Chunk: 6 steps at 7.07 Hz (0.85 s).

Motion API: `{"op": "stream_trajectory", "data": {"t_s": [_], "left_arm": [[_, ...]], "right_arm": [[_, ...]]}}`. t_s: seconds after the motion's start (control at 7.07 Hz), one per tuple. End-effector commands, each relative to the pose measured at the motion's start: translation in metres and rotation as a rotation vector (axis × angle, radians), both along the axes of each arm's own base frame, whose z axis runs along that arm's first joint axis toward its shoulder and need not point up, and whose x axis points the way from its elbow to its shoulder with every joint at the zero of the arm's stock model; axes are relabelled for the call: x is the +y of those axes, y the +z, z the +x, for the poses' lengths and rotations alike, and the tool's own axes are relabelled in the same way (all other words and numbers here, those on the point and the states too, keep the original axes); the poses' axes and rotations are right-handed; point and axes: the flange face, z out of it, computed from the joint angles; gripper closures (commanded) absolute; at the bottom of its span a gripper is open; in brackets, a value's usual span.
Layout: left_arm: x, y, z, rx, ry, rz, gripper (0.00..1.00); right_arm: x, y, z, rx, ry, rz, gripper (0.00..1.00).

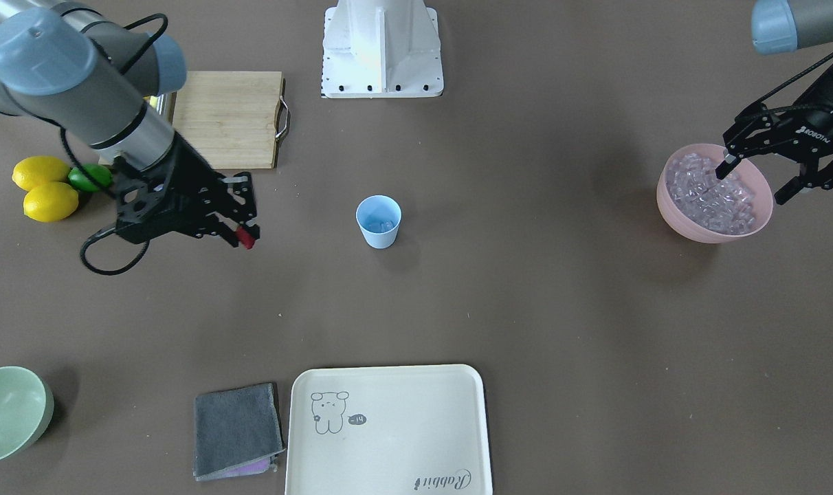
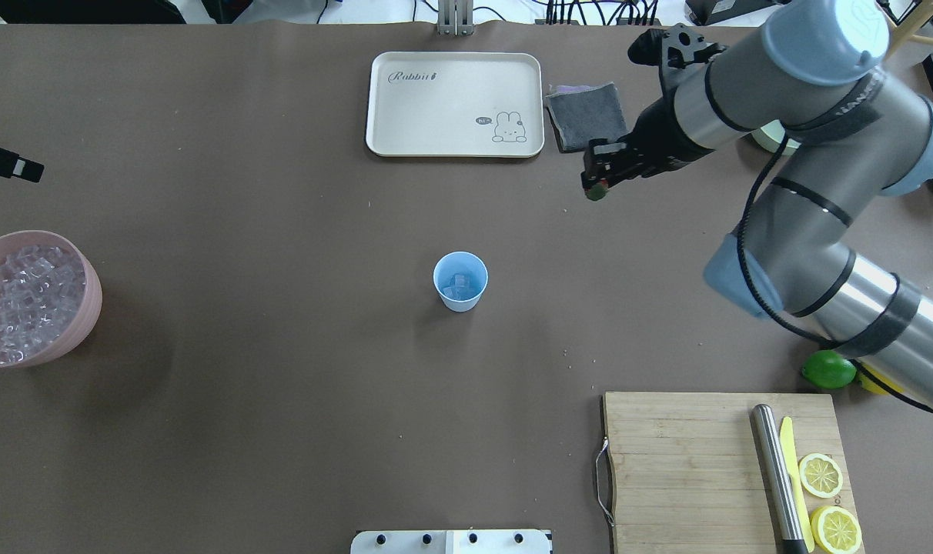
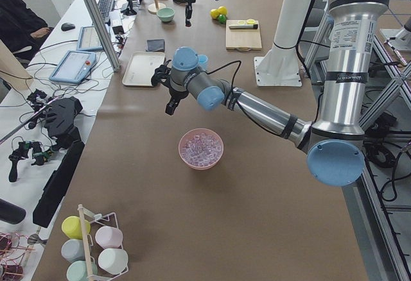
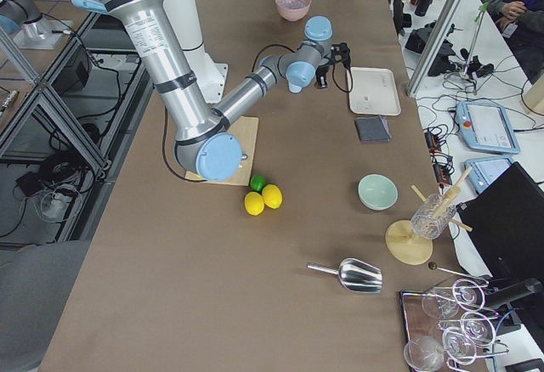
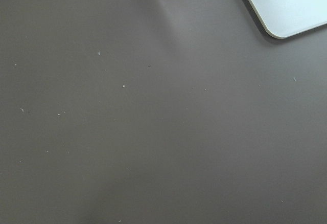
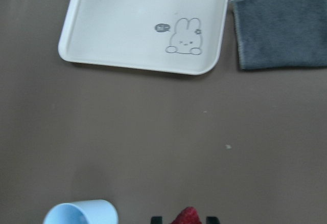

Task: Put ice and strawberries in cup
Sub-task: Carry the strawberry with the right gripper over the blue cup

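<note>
while the strawberry hangs pinched at the very tips of the right pincer, red flesh showing from the front and green cap from overhead, it sits in the air well to the side of the cup, not over it. the cup stands upright and alone near the middle of the surface, with a few pieces of ice already at its bottom. by my reading the berry has to be carried across to above the rim before it is let go. the hold looks shallow, right at the fingertips, so a jolt on the way could let the berry slip and roll off across the surface. a release too early or off-centre could bounce it off the rim or knock over the light tumbler. that arm's wrist view shows the cup at the lower left edge and the berry at the bottom middle, so the mouth lies off to one side of the pincer, near but apart. further out, the left pincer hangs with its jaws spread wide high up beside the pink bowl heaped with more ice, both fingertips well above the heap's height, gripping nothing i can make out, and well apart from the cup. a cream tray and a grey cloth lie beyond the right pincer.
</note>
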Motion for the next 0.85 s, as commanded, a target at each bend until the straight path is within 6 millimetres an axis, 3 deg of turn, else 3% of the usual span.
{"op": "stream_trajectory", "data": {"t_s": [0.0, 0.14, 0.28, 0.71], "left_arm": [[-0.003, 0.001, 0.001, 0.000, -0.003, -0.009, 0.03], [-0.009, 0.008, 0.003, -0.005, -0.003, -0.023, 0.03], [-0.010, 0.010, 0.003, -0.006, -0.005, -0.026, 0.03], [-0.011, 0.012, 0.002, -0.008, -0.008, -0.032, 0.03]], "right_arm": [[0.062, -0.057, -0.100, -0.002, 0.080, 0.015, 1.00], [0.087, -0.070, -0.131, 0.032, 0.091, 0.040, 1.00], [0.094, -0.069, -0.139, 0.039, 0.080, 0.040, 1.00], [0.083, -0.050, -0.156, 0.085, 0.081, 0.036, 1.00]]}}
